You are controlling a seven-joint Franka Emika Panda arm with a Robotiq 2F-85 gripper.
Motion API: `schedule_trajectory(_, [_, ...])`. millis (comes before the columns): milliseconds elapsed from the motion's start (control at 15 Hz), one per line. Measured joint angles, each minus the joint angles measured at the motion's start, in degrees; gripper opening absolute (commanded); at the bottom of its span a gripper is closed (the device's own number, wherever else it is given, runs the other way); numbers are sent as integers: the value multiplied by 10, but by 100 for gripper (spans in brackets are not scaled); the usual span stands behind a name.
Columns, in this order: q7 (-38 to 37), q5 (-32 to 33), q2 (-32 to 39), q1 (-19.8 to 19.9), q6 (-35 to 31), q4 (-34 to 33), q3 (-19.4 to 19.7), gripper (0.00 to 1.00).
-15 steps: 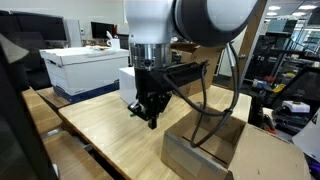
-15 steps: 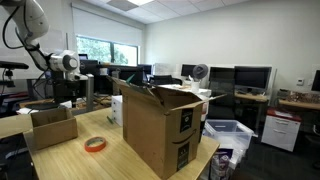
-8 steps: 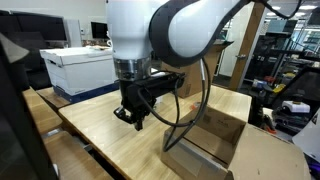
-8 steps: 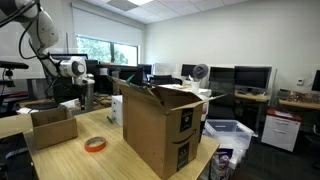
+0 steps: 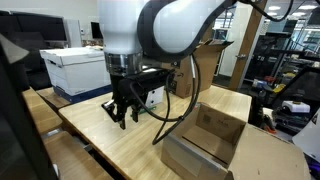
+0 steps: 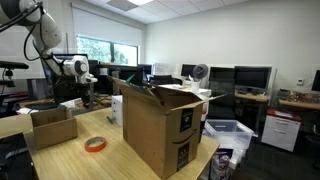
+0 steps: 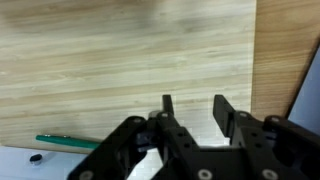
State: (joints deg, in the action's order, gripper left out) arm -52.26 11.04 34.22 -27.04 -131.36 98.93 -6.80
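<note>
My gripper (image 5: pixel 121 117) hangs a little above the light wooden table (image 5: pixel 95 135), fingers pointing down. In the wrist view the gripper (image 7: pixel 192 108) has its two black fingers (image 7: pixel 222 112) standing apart, with only bare wood between them. A thin green pen (image 7: pixel 68 142) lies on the table left of the fingers, beside a white box (image 7: pixel 20 165) and a small black piece (image 7: pixel 35 157). A brown wooden surface (image 7: pixel 287 50) runs along the right side. In an exterior view the gripper (image 6: pixel 86 97) is small and far off at the left.
A low open cardboard box (image 5: pixel 207 140) sits on the table near the arm. A white box (image 5: pixel 78 68) stands behind. A tall open carton (image 6: pixel 160 125), an orange tape roll (image 6: pixel 95 144) and a small box (image 6: pixel 50 126) share the table. Desks and monitors fill the room.
The arm has swung away from the low cardboard box across the table. The jaws, shut a second ago, now stand apart.
</note>
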Motion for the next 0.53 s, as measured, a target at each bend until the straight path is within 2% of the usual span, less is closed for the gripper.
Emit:
schedule_trajectory(267, [1, 0, 0, 0, 0, 0, 0, 48])
schedule_trajectory(333, [1, 0, 0, 0, 0, 0, -1, 73])
schedule_trajectory(400, [1, 0, 0, 0, 0, 0, -1, 73])
schedule_trajectory(533, [1, 0, 0, -2, 0, 0, 1, 84])
